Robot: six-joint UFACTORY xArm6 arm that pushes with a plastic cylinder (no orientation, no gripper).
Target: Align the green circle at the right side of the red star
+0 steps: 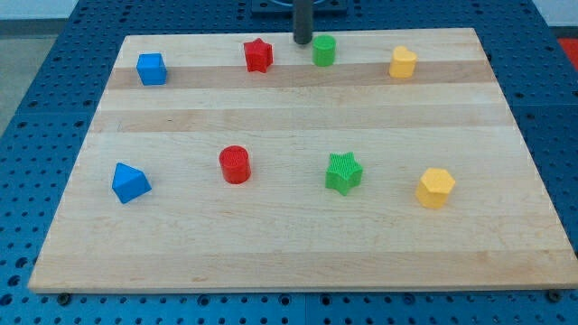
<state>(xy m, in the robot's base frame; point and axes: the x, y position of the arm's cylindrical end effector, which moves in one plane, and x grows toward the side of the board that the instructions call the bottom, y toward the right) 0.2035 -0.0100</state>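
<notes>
Near the view's top edge of the tabletop point(298, 239), my tip point(302, 42) stood between the red star point(258, 55) and the green circle point(324, 51), closer to the circle and just beside its left flank; contact could not be confirmed. As end effector the rod carried no jaws, so it grasped nothing and could only push.

Risks noted:
- The tip sat on the circle's left. A push from that side would, in my judgement, drive the circle toward the view's right, away from the star and toward the yellow block point(403, 63).
- The board's top edge lay near. A push angled upward could send the circle off the tabletop.
- A sweep to the view's left could strike the star and shift the reference piece.

Position of the task's thing: the circle lay already on the star's right, roughly level with it, a gap remaining between them. The other blocks lay well apart
</notes>
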